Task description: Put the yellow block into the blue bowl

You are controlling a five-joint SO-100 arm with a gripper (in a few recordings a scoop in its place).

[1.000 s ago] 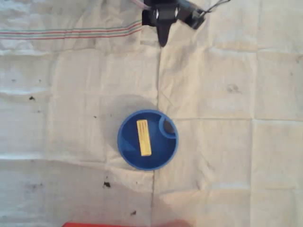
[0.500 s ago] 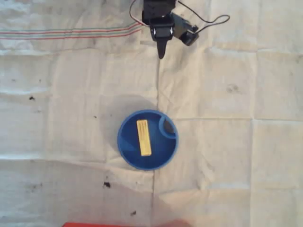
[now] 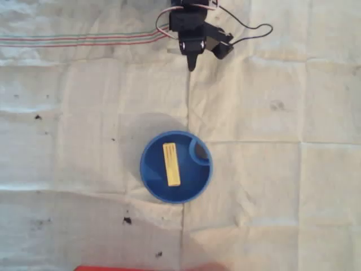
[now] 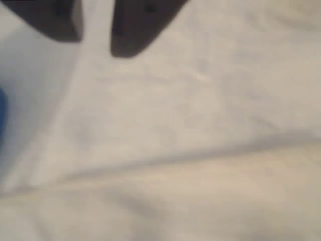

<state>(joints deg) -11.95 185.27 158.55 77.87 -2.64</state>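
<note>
In the overhead view the blue bowl (image 3: 151, 175) sits a little below the cloth's middle. The yellow block (image 3: 172, 164) lies flat inside it, lengthwise up and down the picture, left of the small ring divider (image 3: 199, 151). My gripper (image 3: 192, 63) is at the top of that view, well clear of the bowl, its dark tip pointing down the picture. In the wrist view my gripper (image 4: 96, 35) hangs over bare cloth, its two dark fingers (image 4: 138, 27) a narrow gap apart with nothing between them. A sliver of the bowl (image 4: 2, 118) shows at the left edge.
A creased white cloth (image 3: 271, 113) with small dark specks covers the table. Red and green stripes (image 3: 84, 39) run across its upper left. A red edge (image 3: 146, 268) shows at the bottom. Thin cables (image 3: 254, 28) trail from the arm.
The arm has come further into the overhead picture and its tip has moved slightly down toward the bowl. Bowl and block stayed put.
</note>
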